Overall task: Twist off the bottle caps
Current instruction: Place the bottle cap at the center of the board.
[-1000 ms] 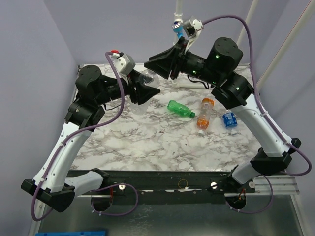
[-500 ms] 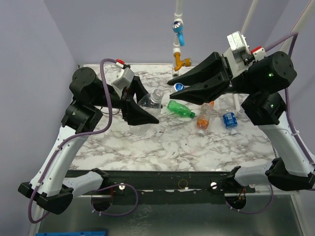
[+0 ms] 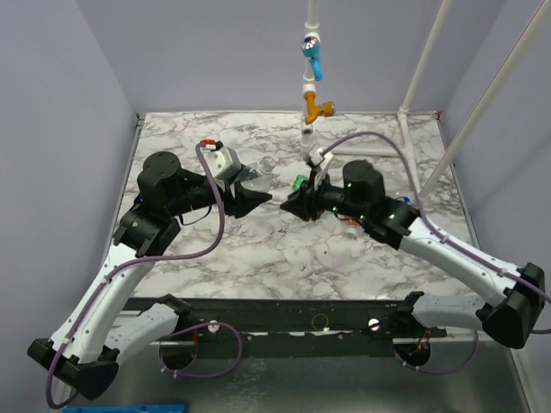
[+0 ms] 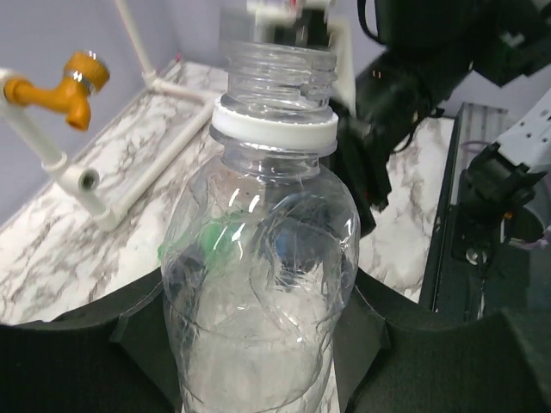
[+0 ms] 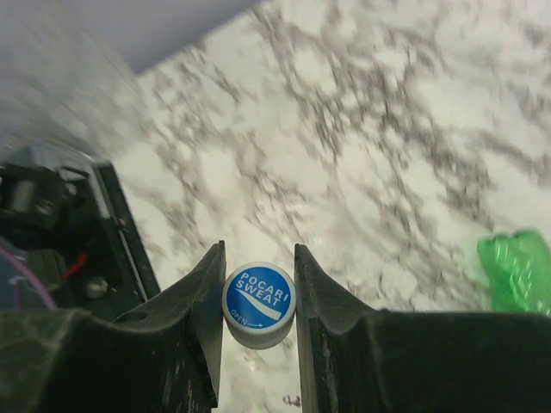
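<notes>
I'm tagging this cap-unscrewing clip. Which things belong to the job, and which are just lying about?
Job: clear bottle in left end effector; blue cap in right end effector; green bottle.
Lying about: orange pipe fitting; blue pipe fitting; white pipes.

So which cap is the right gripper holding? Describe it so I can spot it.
On the marble table, follow the right arm to the middle, where the right gripper pinches a small round cap. Its blue top reads POCARI SWEAT in white, and it is far smaller than the green bottle nearby or the clear, uncapped bottle.
</notes>
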